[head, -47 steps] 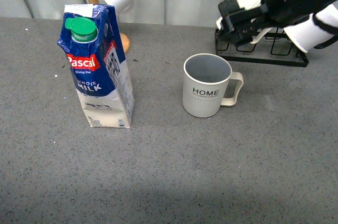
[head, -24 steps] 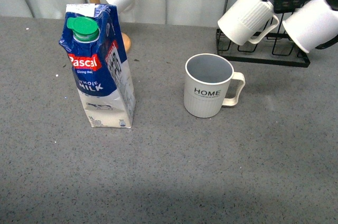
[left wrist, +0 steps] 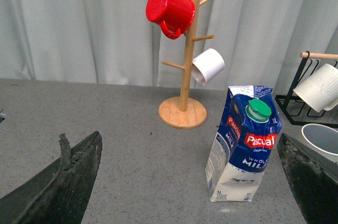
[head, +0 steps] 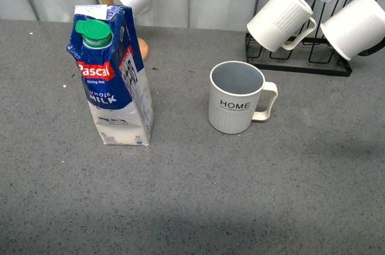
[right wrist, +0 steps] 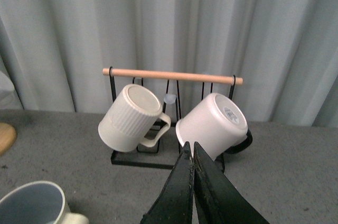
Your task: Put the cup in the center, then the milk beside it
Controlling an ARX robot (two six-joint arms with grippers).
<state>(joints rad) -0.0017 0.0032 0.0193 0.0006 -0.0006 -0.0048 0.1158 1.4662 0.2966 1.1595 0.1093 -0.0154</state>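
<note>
The right gripper point(right wrist: 190, 152) has its two fingers pressed together with nothing between them, and it points toward the black rack point(right wrist: 158, 158). The left gripper point(left wrist: 188, 138) is spread wide and also holds nothing. The milk point(head: 114, 80) stands upright ahead of it, not touched. The cup point(head: 234, 101) stands upright on the grey table point(head: 192, 207), to the right of the milk and apart from it, free of both grippers

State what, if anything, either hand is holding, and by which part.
Nothing. The left hand is open and empty; the right hand is shut on nothing.
</note>
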